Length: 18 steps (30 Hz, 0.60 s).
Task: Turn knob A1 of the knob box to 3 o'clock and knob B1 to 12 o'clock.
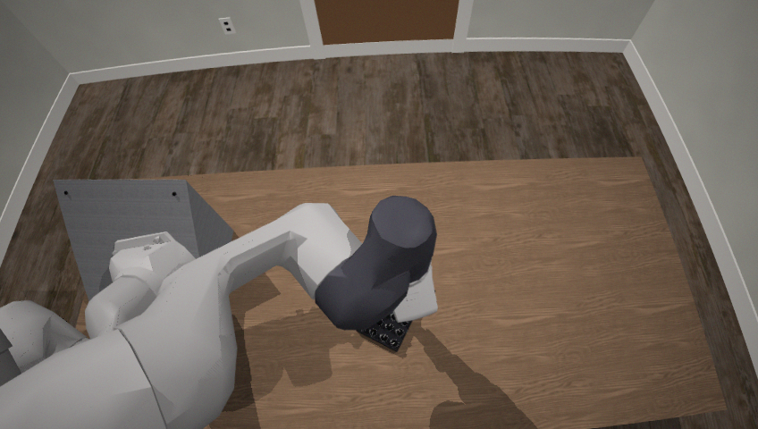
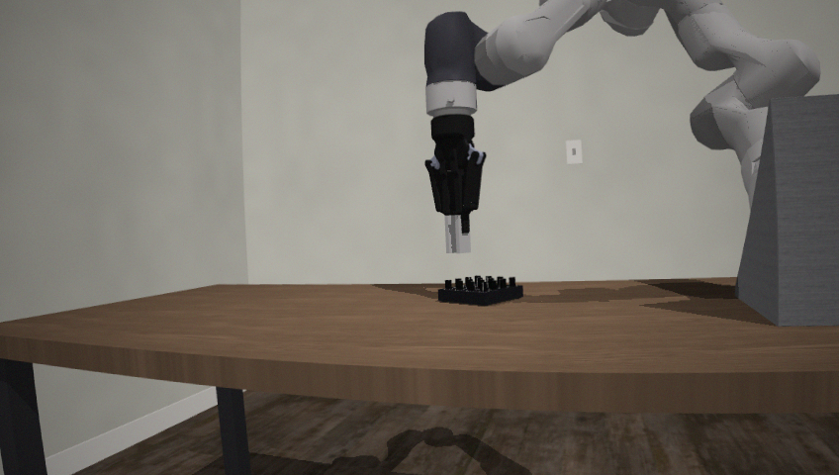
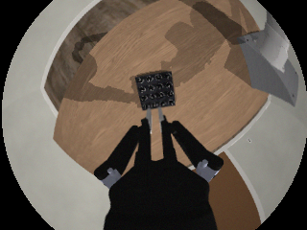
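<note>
Sixteen knobs, four rows of four, on one knob box point(image 1: 390, 336) point(image 2: 479, 297) point(image 3: 155, 90) sitting on one table point(image 1: 552, 255) point(image 2: 306, 330) point(image 3: 201, 107). One gripper point(image 2: 457, 251) point(image 3: 154, 112) hangs above it, two fingers slightly open, nothing gripped.

The table point(image 1: 542, 228) point(image 2: 329, 335) point(image 3: 110, 67) looks like wood, its grain streaked and fairly matt. The big block point(image 1: 127, 212) point(image 2: 806, 212) point(image 3: 271, 74) resembles brushed metal — finely lined, dull grey. The arm point(image 1: 181, 318) point(image 2: 517, 47) looks like smooth, matt plastic; the floor point(image 1: 244, 111) point(image 2: 329, 435) point(image 3: 72, 40) seems rough, weathered wood.
</note>
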### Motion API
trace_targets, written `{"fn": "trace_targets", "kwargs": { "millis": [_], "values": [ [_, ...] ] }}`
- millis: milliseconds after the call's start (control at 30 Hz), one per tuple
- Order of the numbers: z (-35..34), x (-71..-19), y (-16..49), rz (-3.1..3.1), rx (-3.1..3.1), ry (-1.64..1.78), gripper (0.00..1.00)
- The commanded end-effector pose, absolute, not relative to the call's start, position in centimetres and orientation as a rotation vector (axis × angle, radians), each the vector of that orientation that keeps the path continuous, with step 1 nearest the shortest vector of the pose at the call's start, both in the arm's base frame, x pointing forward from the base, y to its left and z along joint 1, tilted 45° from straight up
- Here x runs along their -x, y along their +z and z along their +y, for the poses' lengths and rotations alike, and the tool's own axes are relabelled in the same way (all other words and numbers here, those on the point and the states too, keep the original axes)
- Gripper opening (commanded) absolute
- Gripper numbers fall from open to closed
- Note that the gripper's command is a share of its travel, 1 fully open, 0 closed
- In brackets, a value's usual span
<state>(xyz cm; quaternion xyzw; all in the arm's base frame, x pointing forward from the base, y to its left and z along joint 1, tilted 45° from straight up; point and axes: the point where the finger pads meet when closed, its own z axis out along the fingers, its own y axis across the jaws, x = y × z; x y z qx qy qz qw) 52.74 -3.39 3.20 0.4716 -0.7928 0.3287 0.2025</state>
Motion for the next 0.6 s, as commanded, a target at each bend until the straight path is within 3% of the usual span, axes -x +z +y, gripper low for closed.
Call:
{"fn": "trace_targets", "kwargs": {
  "millis": [0, 567],
  "values": [
    [-3.5, -52.8, 3.2, -2.207, -1.324, 0.916, 0.12],
    [-4.6, -52.8, 2.1, -2.207, -1.324, 0.916, 0.12]
  ]
}}
